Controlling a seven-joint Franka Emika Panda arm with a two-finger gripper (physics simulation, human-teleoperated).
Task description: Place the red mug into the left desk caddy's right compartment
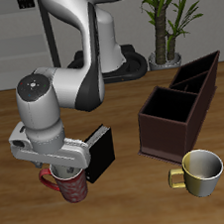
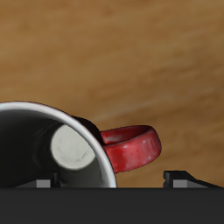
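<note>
Wooden table [image 1: 125, 197] with the red mug [image 1: 69, 184] standing near its front edge, directly under the gripper [image 1: 59, 167]; the jaws are wide open. The left desk caddy [image 1: 179, 106] sits well apart, so an off-centre rim grasp could tip the mug

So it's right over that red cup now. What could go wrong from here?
The gripper sits at the red mug's rim; a thin hold there might slip. The black book stands right beside the mug and could get bumped. On the way to the caddy, the mug could catch its wall.
</note>
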